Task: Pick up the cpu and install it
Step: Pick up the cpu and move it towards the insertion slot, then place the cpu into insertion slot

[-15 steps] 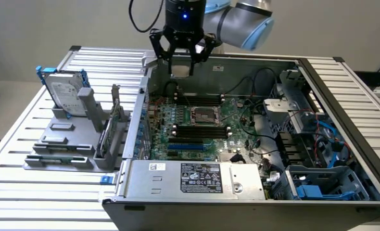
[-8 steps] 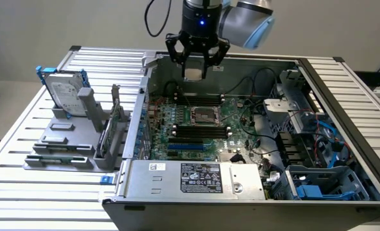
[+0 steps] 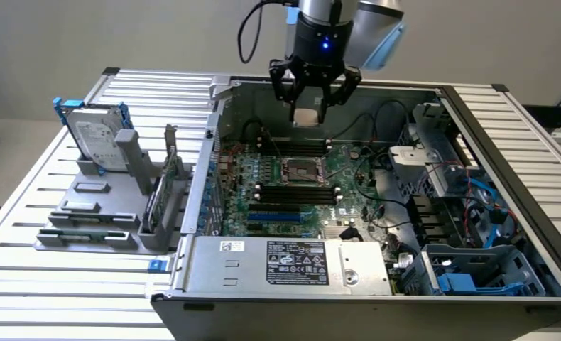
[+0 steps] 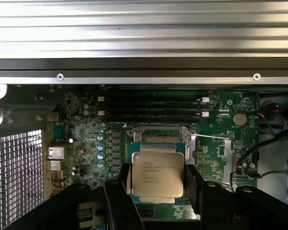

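End effector [image 3: 311,106] grasps the cpu [image 4: 157,175]; it hangs above the green motherboard [image 4: 81,139].

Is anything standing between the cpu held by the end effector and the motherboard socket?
Nothing visible. The end effector holds the cpu in free air above the motherboard; no cable or part crosses the socket.

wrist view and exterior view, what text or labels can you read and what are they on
Nothing is legible enough to quote.
cpu, metal top: several lines of print, too blurred to read.
power supply label: fine print and round marks, too small to read.
white sticker beside that label: too small to read.
hard drive, front label: too small to read.
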You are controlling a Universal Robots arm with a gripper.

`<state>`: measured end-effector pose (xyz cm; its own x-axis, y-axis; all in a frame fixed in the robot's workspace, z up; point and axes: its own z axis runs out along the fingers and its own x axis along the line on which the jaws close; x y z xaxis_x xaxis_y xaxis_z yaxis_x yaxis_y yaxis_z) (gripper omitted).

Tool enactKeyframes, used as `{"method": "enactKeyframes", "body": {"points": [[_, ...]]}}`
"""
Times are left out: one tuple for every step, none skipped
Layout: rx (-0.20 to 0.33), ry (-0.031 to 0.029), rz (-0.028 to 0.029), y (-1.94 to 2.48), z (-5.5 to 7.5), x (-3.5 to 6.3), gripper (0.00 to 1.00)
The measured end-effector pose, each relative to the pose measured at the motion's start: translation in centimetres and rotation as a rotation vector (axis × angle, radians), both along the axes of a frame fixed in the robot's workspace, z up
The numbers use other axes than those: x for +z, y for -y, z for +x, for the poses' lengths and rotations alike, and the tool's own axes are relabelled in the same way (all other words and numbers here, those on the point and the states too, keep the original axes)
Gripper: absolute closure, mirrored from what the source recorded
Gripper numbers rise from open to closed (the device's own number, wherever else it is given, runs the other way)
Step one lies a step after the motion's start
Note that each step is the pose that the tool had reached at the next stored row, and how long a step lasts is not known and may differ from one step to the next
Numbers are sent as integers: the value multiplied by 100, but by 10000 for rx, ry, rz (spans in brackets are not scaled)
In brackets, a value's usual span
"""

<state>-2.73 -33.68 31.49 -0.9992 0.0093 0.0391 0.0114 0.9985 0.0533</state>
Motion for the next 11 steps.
{"method": "enactKeyframes", "body": {"points": [[2, 1, 0, 0, 41, -18, 45], [1, -1, 0, 0, 61, -36, 45], [1, 1, -1, 0, 73, -54, 45], [2, 0, 0, 0, 74, -69, 45], [1, 0, 0, 0, 74, -70, 45], [1, -1, 0, 0, 73, -70, 45], [0, -1, -1, 0, 73, -70, 45], [1, -1, 1, 0, 74, -70, 45], [1, -1, 0, 0, 74, -70, 45], [1, -1, 1, 0, 74, -70, 45], [1, -1, 1, 0, 74, -70, 45]]}}
